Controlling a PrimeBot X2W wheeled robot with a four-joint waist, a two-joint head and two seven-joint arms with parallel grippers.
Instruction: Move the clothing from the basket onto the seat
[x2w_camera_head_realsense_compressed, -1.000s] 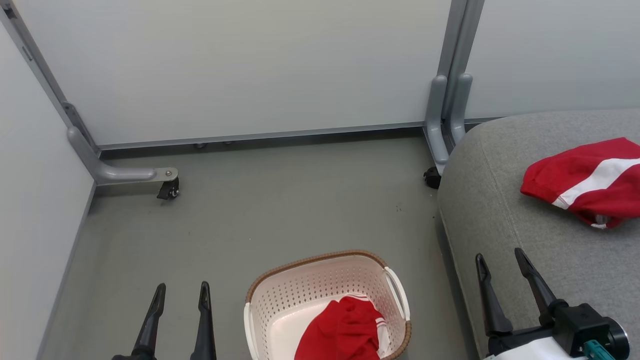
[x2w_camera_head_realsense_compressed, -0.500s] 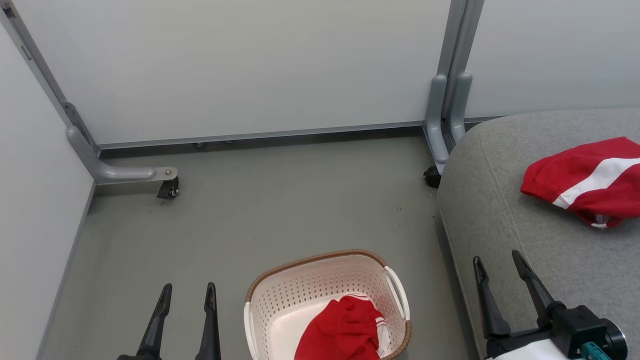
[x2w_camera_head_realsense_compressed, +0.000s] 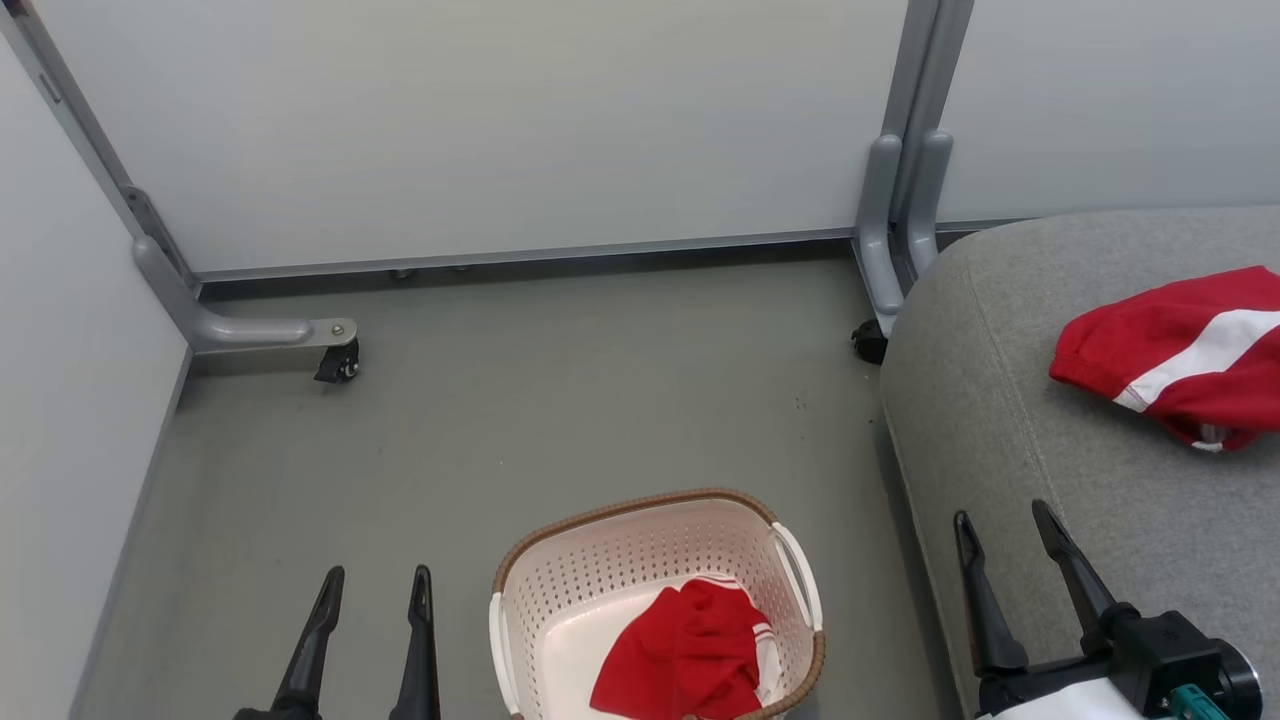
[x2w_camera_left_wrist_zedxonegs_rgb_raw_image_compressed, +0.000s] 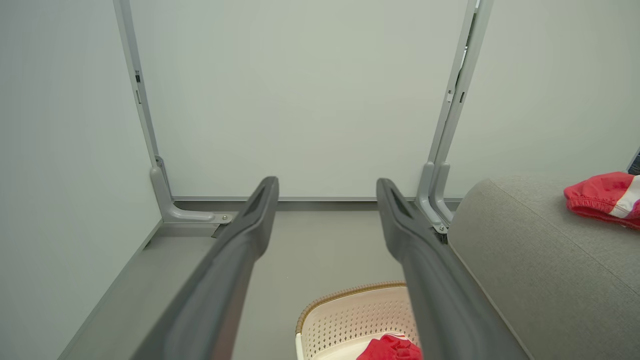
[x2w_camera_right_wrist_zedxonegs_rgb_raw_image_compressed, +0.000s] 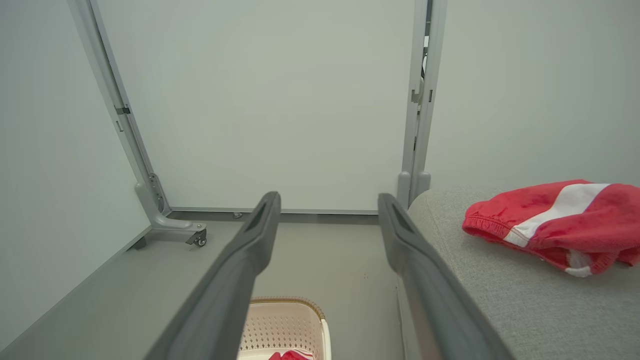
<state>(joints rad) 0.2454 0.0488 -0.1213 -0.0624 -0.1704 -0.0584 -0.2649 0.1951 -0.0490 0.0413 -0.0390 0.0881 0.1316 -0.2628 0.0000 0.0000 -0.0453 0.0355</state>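
Note:
One red garment of the clothing (x2w_camera_head_realsense_compressed: 690, 655) lies crumpled in the cream basket (x2w_camera_head_realsense_compressed: 560, 590) on the floor, bottom centre of the head view. Another red garment with a white stripe (x2w_camera_head_realsense_compressed: 1180, 355) rests on the grey seat (x2w_camera_head_realsense_compressed: 1000, 400) at the right. My left gripper (x2w_camera_head_realsense_compressed: 375, 582) hangs open to the left of the basket, holding nothing. My right gripper (x2w_camera_head_realsense_compressed: 1003, 518) is open and empty over the seat's left edge. The left wrist view shows the basket (x2w_camera_left_wrist_zedxonegs_rgb_raw_image_compressed: 345, 315) and seat (x2w_camera_left_wrist_zedxonegs_rgb_raw_image_compressed: 540, 270); the right wrist view shows the striped garment (x2w_camera_right_wrist_zedxonegs_rgb_raw_image_compressed: 555, 220).
Pale partition panels close off the back and left. Their grey feet carry small castors (x2w_camera_head_realsense_compressed: 338, 365), and a post foot (x2w_camera_head_realsense_compressed: 880, 290) stands beside the seat's corner. Grey floor (x2w_camera_head_realsense_compressed: 520, 400) stretches between basket and panels.
The whole head view has shifted slightly upward, so the camera tilted. My left gripper edged a little to the right early on. Garments and basket lie as before.

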